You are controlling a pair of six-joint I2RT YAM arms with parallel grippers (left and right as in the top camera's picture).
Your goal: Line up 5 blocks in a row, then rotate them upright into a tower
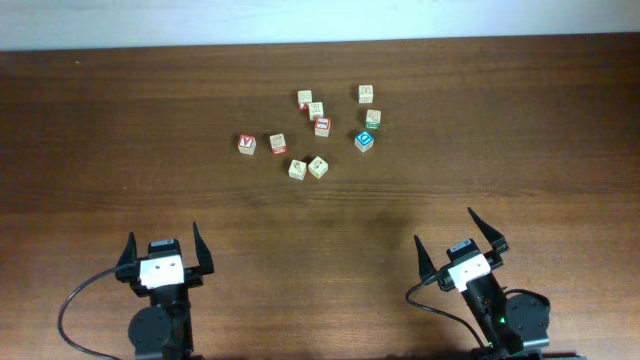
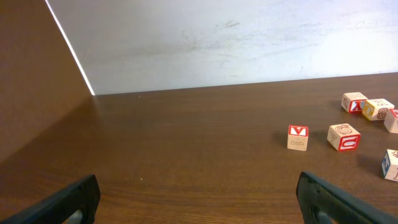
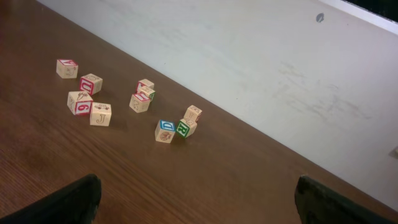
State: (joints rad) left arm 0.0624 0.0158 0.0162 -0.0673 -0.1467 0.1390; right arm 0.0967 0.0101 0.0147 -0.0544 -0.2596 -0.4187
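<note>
Overhead: blocks (image 1: 322,126) cluster near far edge of table (image 1: 120,100); left pincer (image 1: 163,232), right pincer (image 1: 444,225) released, well apart.

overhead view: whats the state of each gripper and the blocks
left gripper, open, empty
right gripper, open, empty
blue-faced block, resting on the table, not held
red V block, resting on the table, V face up
other blocks, loose on the table, none held

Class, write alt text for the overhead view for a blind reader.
Ten small wooden alphabet cubes lie loosely clustered on the far half of a dark wooden table, one blue-topped cube at the right and one red-topped cube at the left. Nearer, the left pincer and right pincer stand open and empty.
</note>
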